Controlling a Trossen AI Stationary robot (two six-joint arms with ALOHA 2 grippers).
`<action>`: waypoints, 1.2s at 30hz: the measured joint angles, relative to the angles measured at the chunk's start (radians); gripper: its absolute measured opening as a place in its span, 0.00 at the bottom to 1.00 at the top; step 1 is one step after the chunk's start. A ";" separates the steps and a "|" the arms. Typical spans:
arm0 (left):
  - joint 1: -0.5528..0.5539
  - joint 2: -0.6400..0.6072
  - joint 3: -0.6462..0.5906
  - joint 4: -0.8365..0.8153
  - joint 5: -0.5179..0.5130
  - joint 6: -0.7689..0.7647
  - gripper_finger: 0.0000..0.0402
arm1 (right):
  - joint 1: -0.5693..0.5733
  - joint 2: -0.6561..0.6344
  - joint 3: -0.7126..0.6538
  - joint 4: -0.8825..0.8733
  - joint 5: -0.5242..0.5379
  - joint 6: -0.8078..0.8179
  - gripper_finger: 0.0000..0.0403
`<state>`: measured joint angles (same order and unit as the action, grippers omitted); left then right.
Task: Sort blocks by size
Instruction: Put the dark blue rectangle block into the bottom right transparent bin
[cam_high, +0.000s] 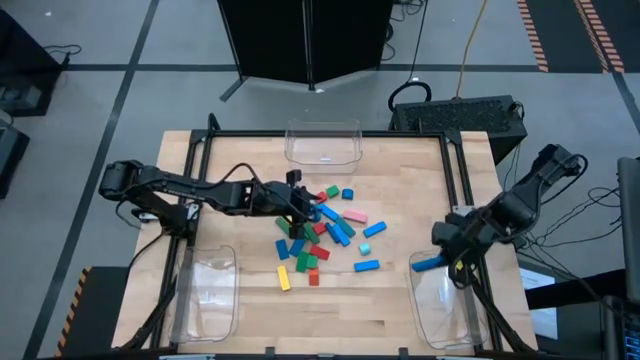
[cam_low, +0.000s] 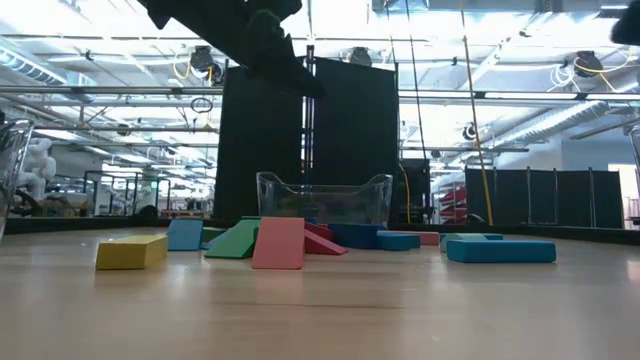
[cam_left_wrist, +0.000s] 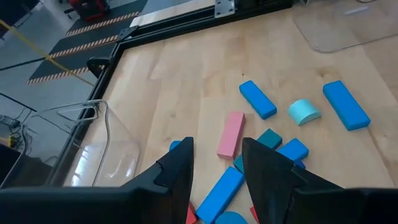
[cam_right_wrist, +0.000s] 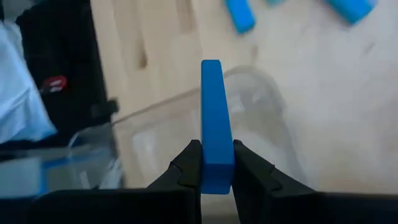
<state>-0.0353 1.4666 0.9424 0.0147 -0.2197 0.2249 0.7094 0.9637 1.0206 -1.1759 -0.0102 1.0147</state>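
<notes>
Two dark robot arms work over a wooden tabletop. Many small coloured blocks lie scattered at its middle. The right gripper has its jaws closed on a long blue bar, held just above the rim of a clear bin at the near right corner. The left gripper hovers over the pile, jaws partly open and holding nothing.

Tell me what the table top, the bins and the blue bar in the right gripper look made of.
Table top: pale wood, visible grain, planks.
Bins: clear plastic, see-through, glossy.
Blue bar, clamped in the right gripper: matte, solid colour, possibly painted wood or foam.
</notes>
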 joint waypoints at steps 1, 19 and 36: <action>0.000 0.000 0.000 0.000 -0.001 0.001 0.34 | 0.018 0.011 0.000 0.000 -0.020 0.028 0.12; 0.003 0.010 0.000 -0.056 -0.067 -0.044 0.34 | 0.178 0.239 0.000 0.001 -0.075 0.261 0.13; 0.073 0.282 -0.001 0.170 0.150 -0.032 0.39 | 0.170 0.274 0.000 -0.031 -0.123 0.336 0.38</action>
<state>0.0375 1.7484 0.9417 0.1842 -0.0694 0.1927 0.8791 1.2381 1.0203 -1.2072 -0.1327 1.3512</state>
